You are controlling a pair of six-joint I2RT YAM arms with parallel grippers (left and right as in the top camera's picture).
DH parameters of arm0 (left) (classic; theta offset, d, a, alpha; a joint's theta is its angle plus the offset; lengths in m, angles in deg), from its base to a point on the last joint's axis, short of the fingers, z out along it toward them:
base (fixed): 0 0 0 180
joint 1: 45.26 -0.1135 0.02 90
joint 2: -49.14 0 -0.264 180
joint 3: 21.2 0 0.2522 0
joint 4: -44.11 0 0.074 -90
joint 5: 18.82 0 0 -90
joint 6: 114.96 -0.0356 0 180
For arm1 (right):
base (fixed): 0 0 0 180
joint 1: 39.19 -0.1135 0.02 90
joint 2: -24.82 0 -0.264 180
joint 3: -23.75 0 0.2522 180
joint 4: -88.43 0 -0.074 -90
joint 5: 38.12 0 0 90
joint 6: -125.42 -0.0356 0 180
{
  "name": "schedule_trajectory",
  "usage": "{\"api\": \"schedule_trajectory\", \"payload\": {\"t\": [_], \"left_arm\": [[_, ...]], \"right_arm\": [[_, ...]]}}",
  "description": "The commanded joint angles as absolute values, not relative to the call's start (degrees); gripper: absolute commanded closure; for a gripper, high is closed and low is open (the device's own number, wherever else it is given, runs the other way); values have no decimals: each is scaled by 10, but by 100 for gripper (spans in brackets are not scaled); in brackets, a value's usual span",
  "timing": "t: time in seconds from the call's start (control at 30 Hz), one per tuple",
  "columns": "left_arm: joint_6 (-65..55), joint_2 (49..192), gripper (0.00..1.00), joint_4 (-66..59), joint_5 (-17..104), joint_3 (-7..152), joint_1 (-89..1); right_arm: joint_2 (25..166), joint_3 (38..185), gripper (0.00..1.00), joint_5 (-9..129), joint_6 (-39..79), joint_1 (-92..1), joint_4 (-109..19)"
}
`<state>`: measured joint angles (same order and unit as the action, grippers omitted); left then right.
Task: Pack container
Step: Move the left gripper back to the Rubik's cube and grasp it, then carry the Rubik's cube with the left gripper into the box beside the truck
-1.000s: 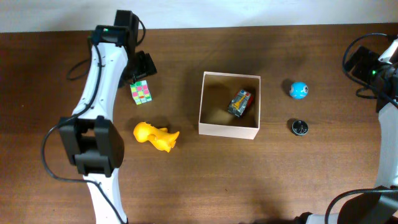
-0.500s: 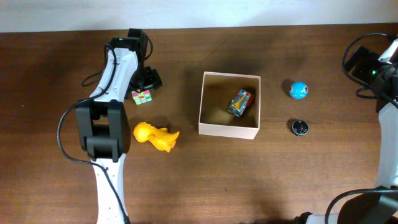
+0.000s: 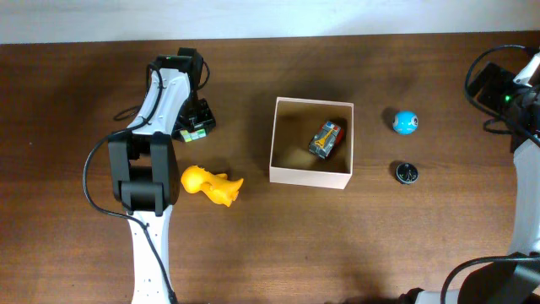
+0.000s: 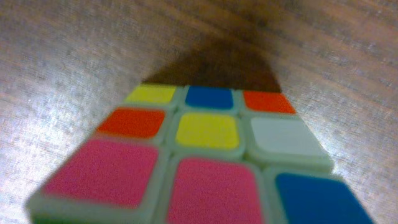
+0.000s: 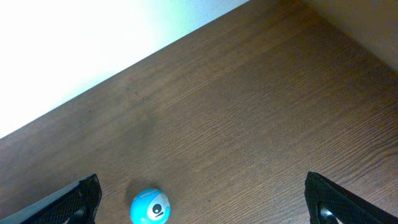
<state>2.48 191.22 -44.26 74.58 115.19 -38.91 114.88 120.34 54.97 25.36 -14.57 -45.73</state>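
Note:
The container [image 3: 309, 176] is a square white box, tan-brown inside, at the table's middle, with a small toy car [image 3: 326, 138] lying in it. A multicoloured puzzle cube [image 3: 196, 130] lies left of the box and fills the left wrist view [image 4: 208, 165]. My left gripper [image 3: 196, 116] is low over the cube and covers most of it; it is open, but I cannot tell how far or whether it is closing. My right gripper [image 5: 202, 199] is open and empty at the far right, well to the right of a blue ball [image 5: 149, 208].
A yellow toy animal [image 3: 211, 184] lies front-left of the box. The blue ball [image 3: 406, 122] and a small black round object [image 3: 407, 172] lie right of the box. The right arm [image 3: 506, 93] and its cables are at the right edge.
My left gripper has come down over the puzzle cube, which now shows only at its front edge. The right arm has not moved.

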Motion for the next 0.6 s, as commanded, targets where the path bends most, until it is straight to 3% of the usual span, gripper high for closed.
{"api": "schedule_trajectory", "payload": {"t": [0.0,0.2,0.33,0.57], "left_arm": [[20,1919,38,-460,750,1188,-390],[20,1919,38,-524,739,1284,-390],[20,1919,44,-572,701,1369,-384],[20,1919,46,-626,645,1515,-333]], "right_arm": [[1150,1216,1,551,259,-144,-459],[1150,1216,1,551,259,-144,-459],[1150,1216,1,551,259,-144,-459],[1150,1216,1,551,259,-144,-459]]}}
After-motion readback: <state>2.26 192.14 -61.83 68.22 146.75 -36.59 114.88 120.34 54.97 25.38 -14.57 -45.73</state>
